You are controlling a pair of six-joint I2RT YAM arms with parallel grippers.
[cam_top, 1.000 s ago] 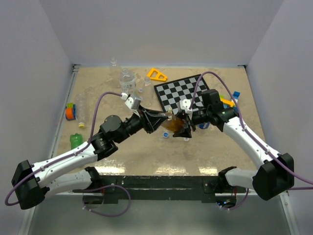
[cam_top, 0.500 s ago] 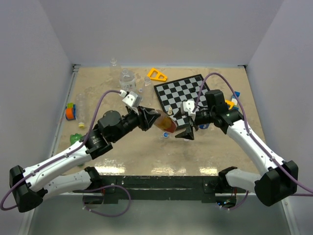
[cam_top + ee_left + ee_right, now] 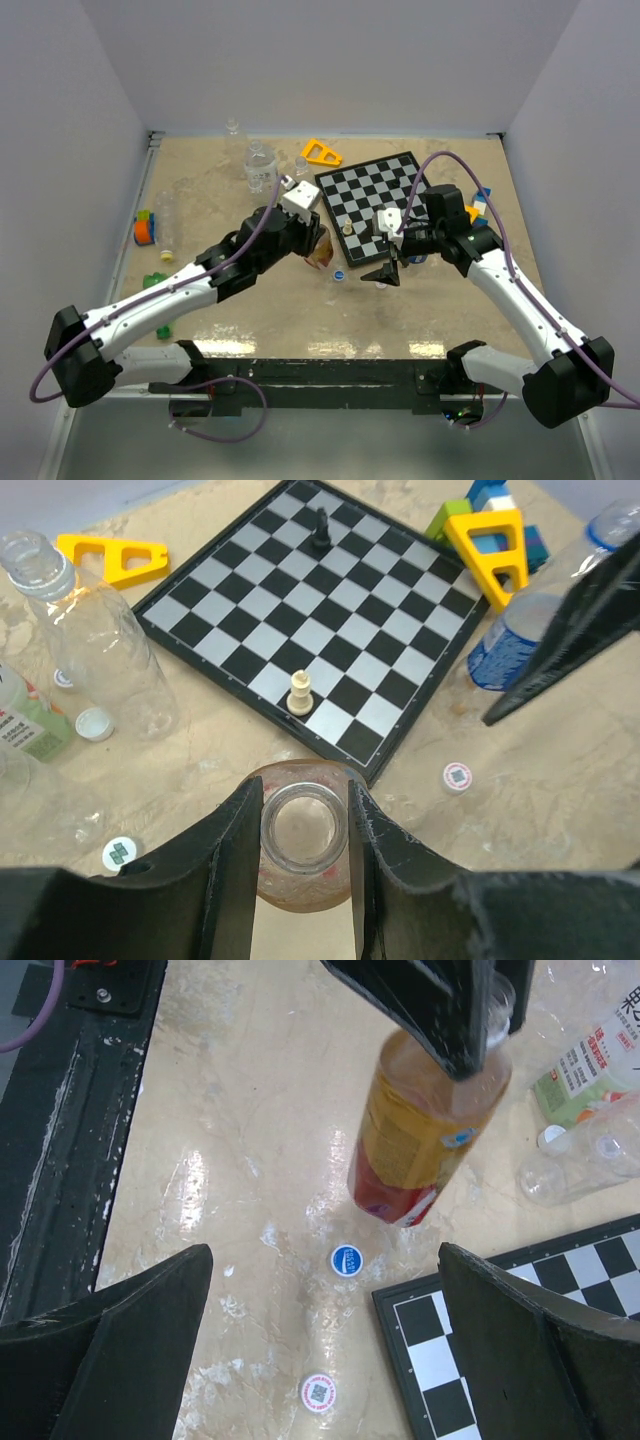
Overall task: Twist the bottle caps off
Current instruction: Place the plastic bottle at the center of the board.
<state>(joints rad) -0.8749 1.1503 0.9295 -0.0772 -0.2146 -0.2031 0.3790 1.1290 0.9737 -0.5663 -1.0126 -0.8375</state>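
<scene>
My left gripper [image 3: 305, 788] is shut on the neck of the amber-brown bottle [image 3: 302, 875], whose mouth is open with no cap on it. In the top view that bottle [image 3: 322, 256] hangs tilted from the left gripper [image 3: 316, 243] just off the chessboard's near corner. My right gripper [image 3: 325, 1330] stands wide open and holds nothing, well above the table to the bottle's right. Between its fingers lie a blue cap [image 3: 346, 1260] and a white cap with red print [image 3: 318, 1392]. The blue cap [image 3: 339, 275] lies beside the bottle's base.
A chessboard [image 3: 372, 190] carries a white pawn [image 3: 300, 693] and a black piece [image 3: 321, 527]. A blue-label bottle [image 3: 510, 640] lies by my right gripper [image 3: 385, 265]. Clear bottles [image 3: 90, 640], a white cap [image 3: 95, 723], a green-marked cap [image 3: 118, 853], a green bottle [image 3: 155, 286] and yellow blocks [image 3: 321, 153] lie around.
The right gripper has opened wide and drawn back from the bottle's base. The left arm has swung the amber bottle down and to the left, turning it.
</scene>
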